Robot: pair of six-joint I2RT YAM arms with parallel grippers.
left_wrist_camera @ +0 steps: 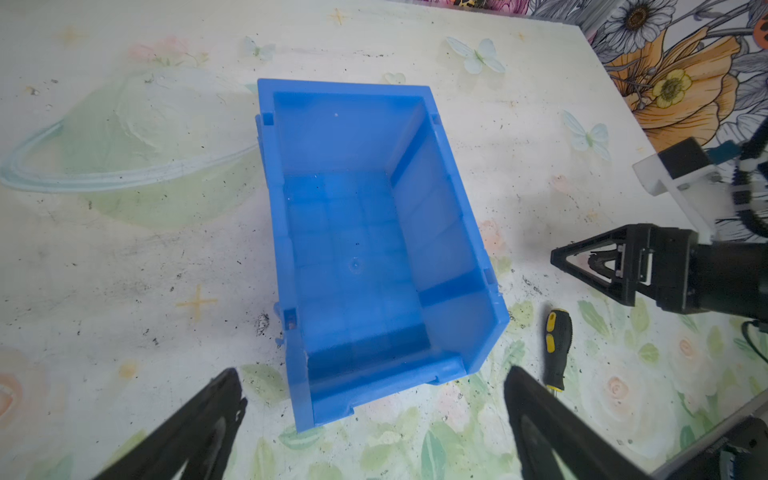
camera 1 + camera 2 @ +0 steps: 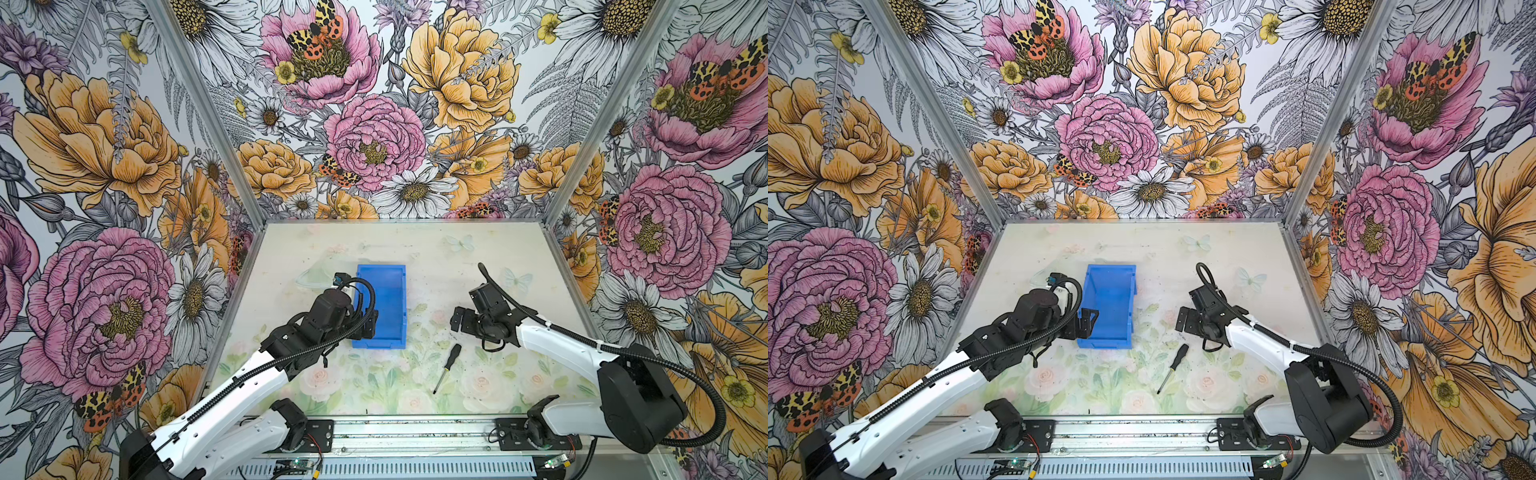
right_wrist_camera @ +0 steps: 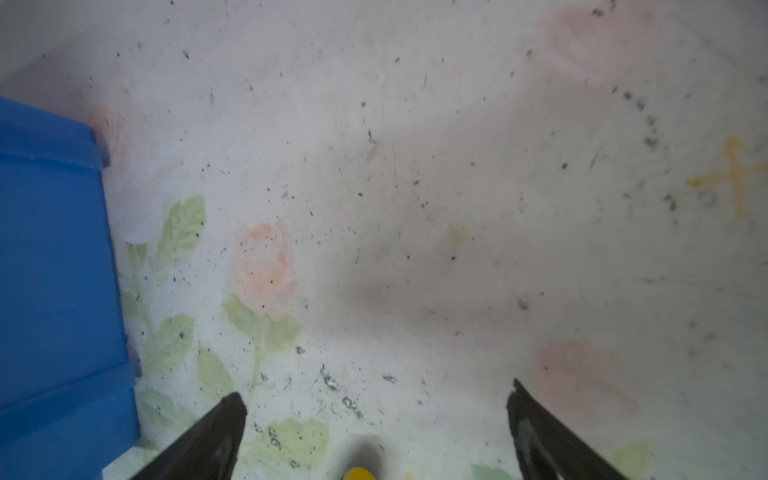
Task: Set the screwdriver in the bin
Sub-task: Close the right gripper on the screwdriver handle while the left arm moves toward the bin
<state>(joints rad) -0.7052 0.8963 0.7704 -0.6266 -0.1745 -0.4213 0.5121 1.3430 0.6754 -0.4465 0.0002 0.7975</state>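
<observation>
Plainly, in both top views a small screwdriver with a black rounded handle and a thin dark shaft is seen lying flat on the pale tabletop printed with faded roses. It is outside the bright blue rectangular open-topped plastic bin, near that bin's front right corner. Its handle is turned toward the back wall and its tip toward the front rail. The left gripper is held over the left wall of the bin. The right gripper is held over the table to the right of the bin, beyond the handle and apart from it. Only these views give both arms and the bin together.

From the left wrist, finer detail of the screwdriver is given: yellow patches are set into the black handle and a yellowish band sits at its neck, while the shaft is hidden behind a finger. The bin is looked into from above, and its moulded floor and lipped front edge are shown. The left gripper is seen with its fingers spread wide and nothing clamped. The right gripper is seen side-on over the table.

From the right wrist, the right gripper is shown spread wide over bare table, holding nothing. One outer wall of the bin is seen at the picture's edge. A blurred dark and yellow rounded end is cut off at the frame's edge between the fingers; whether it is the handle cannot be told for certain.
</observation>
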